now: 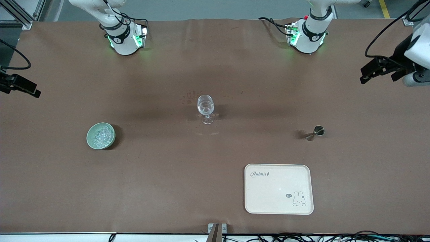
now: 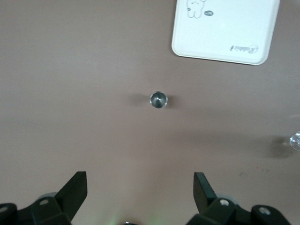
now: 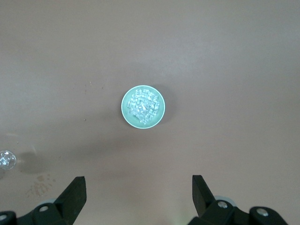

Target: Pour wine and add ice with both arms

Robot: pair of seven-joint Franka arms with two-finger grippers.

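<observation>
A clear stemmed glass (image 1: 205, 108) stands upright at the table's middle. A pale green bowl (image 1: 90, 137) holding the ice (image 1: 102, 135) sits toward the right arm's end. A small silvery jigger (image 1: 315, 132) stands toward the left arm's end. I cannot make out the wine. My left gripper (image 1: 364, 78) hangs high over its end of the table, open and empty; its wrist view (image 2: 140, 187) shows the jigger (image 2: 158, 100) below. My right gripper (image 1: 33, 92) hangs high over its end, open and empty; its wrist view (image 3: 139, 190) shows the bowl (image 3: 125, 110) and ice (image 3: 143, 104).
A cream tray (image 1: 278, 198) with a rabbit print lies near the front edge, nearer the front camera than the jigger; it also shows in the left wrist view (image 2: 225, 42). The brown table cover shows faint spots beside the glass. Cables run along the front edge.
</observation>
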